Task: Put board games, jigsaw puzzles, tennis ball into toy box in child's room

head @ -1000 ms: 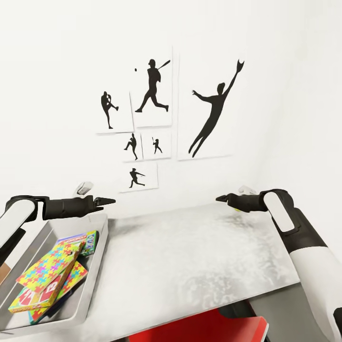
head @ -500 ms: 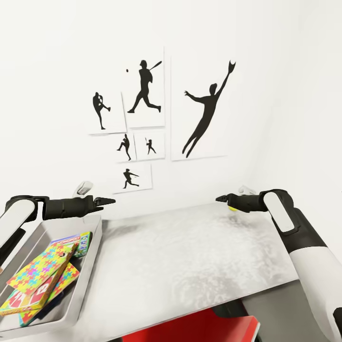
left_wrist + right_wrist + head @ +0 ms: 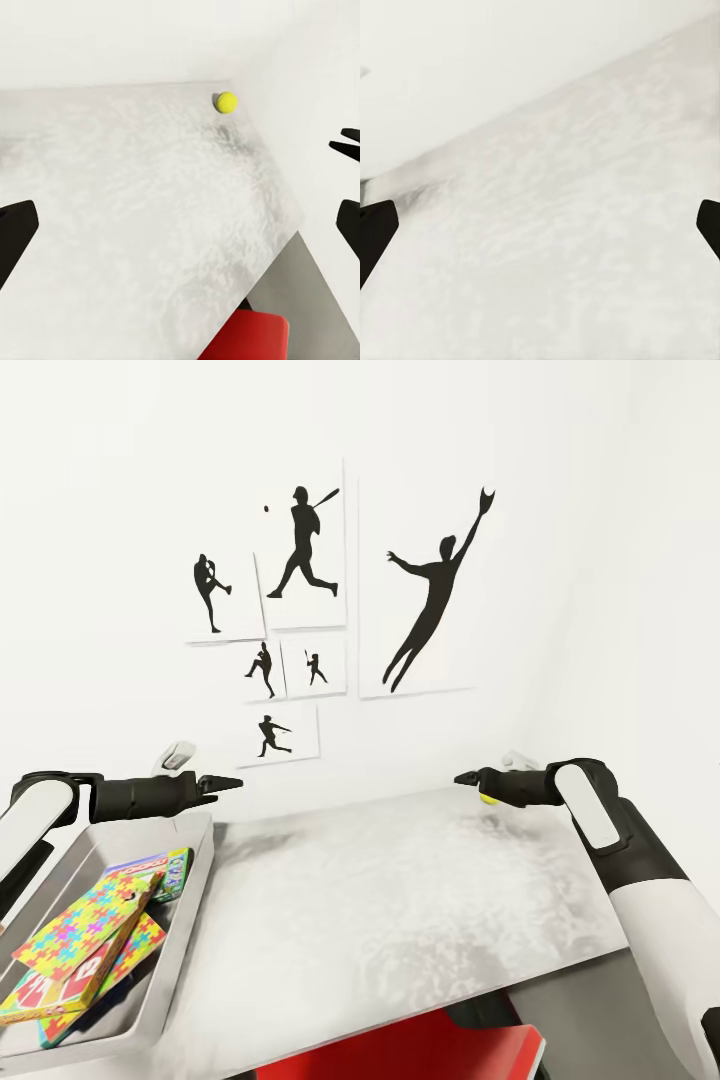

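The grey toy box point(image 3: 186, 935) sits on the table point(image 3: 400, 900) at the near left. Inside it lie two multicoloured jigsaw puzzles point(image 3: 80, 930), stacked at a tilt, and behind them a board game point(image 3: 165, 868) with a red logo. The yellow tennis ball point(image 3: 487, 798) rests near the table's far right corner, just behind my right gripper point(image 3: 462, 778); the left wrist view shows the tennis ball point(image 3: 226, 102) too. My left gripper point(image 3: 228, 783) hovers over the box's far corner. Both wrist views show the fingers spread wide with nothing between them: the left gripper point(image 3: 180, 232) and the right gripper point(image 3: 540, 232) are open.
A white wall with black baseball-player silhouette posters point(image 3: 300, 550) stands right behind the table. A red chair point(image 3: 410, 1050) is tucked under the table's near edge. The room's corner lies at the right, close to the ball.
The whole picture shifted left over the first half second, so the camera turned right. Both arms hold the same pose and the toys in the box have not moved.
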Robot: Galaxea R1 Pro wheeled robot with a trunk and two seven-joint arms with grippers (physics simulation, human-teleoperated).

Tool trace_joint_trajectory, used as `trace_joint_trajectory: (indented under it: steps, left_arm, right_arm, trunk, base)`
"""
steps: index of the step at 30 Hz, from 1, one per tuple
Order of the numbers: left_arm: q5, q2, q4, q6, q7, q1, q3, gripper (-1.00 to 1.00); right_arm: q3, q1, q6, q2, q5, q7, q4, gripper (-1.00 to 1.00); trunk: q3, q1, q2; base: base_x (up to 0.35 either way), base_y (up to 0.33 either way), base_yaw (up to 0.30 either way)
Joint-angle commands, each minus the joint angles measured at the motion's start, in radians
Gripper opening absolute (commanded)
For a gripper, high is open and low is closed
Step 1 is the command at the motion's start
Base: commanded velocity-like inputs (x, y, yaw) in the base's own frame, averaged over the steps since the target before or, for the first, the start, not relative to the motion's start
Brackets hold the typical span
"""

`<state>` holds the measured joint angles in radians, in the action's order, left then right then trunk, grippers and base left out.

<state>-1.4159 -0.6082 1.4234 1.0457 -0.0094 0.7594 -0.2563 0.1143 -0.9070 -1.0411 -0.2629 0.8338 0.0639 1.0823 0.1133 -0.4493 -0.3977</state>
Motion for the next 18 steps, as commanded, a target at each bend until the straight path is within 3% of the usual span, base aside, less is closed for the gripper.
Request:
trace_joint_trajectory:
  steps: [1,18]
  left_arm:
    - [0.000,-0.001,0.000,0.001,-0.001,0.001,-0.001,1.00]
    - [0.000,-0.001,0.000,0.001,-0.001,0.001,0.000,1.00]
  right_arm:
    - [0.002,-0.001,-0.002,-0.001,0.007,0.007,0.001,1.00]
    - [0.000,-0.001,-0.001,-0.002,0.007,0.007,0.001,1.00]
  trunk:
    - [0.002,-0.001,-0.002]
    - [0.002,-0.001,-0.002]
  base:
    - [0.000,0.000,0.000]
    - [0.000,0.000,0.000]
